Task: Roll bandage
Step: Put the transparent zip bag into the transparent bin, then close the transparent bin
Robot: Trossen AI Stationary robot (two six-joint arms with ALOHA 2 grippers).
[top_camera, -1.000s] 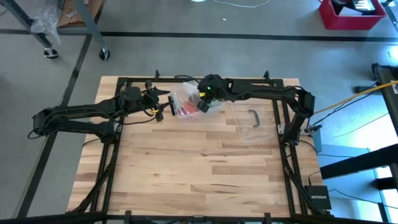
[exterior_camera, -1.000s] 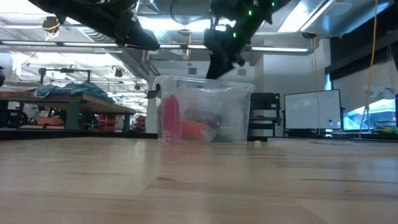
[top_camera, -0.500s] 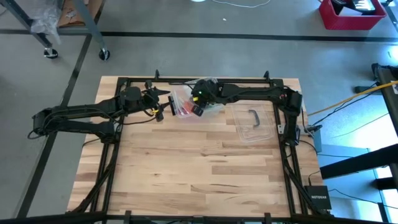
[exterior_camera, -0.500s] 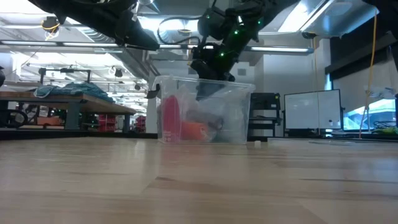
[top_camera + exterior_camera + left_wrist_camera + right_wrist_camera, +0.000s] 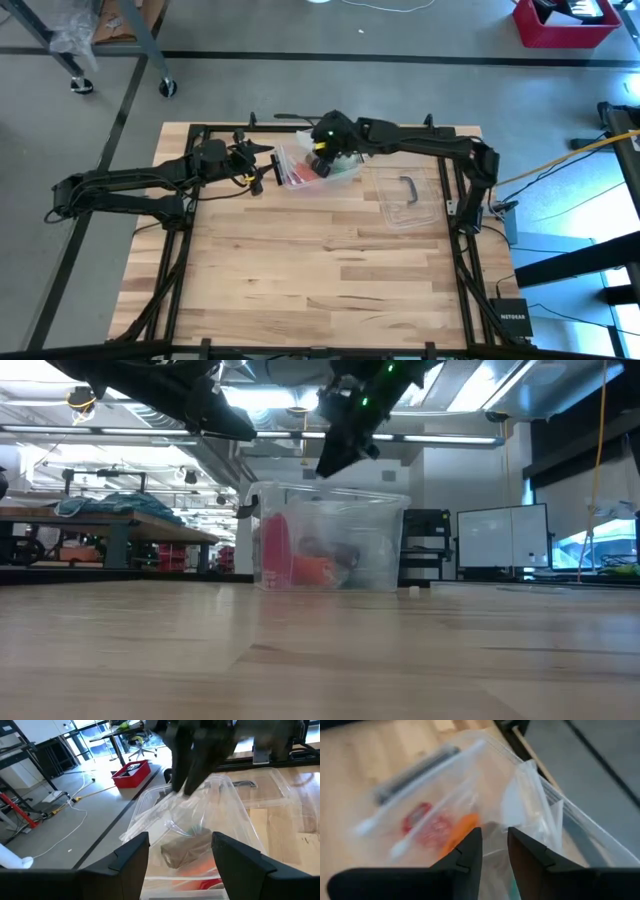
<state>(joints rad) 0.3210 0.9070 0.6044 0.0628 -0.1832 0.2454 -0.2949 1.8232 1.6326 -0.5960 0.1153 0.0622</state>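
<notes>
A clear plastic box [image 5: 318, 168] stands open at the table's far middle, with red and orange items inside [image 5: 300, 565]. A brown bundle, the bandage [image 5: 181, 851], lies in the box under a clear plastic bag [image 5: 200, 815]. My right gripper [image 5: 323, 152] hangs just above the box's rim [image 5: 338, 458], its fingers part open above the bag. My left gripper [image 5: 257, 172] is open, level at the box's left side, and its fingers [image 5: 131, 855] touch nothing. My right gripper holds nothing between its two fingers [image 5: 465, 854], coming from above and slanting down. The bag's film reaches up toward the fingers. Its lower part stays in the box.
The box's clear lid with a black handle [image 5: 406, 192] lies flat to the right of the box. The black frame rails [image 5: 300, 127] run along the table's far edge and sides. Bare wooden table [image 5: 320, 270] lies toward the near edge.
My right gripper dipped down into the clear box, then rose again above its rim and shifted a little toward the table's far edge. The left arm has kept still.
</notes>
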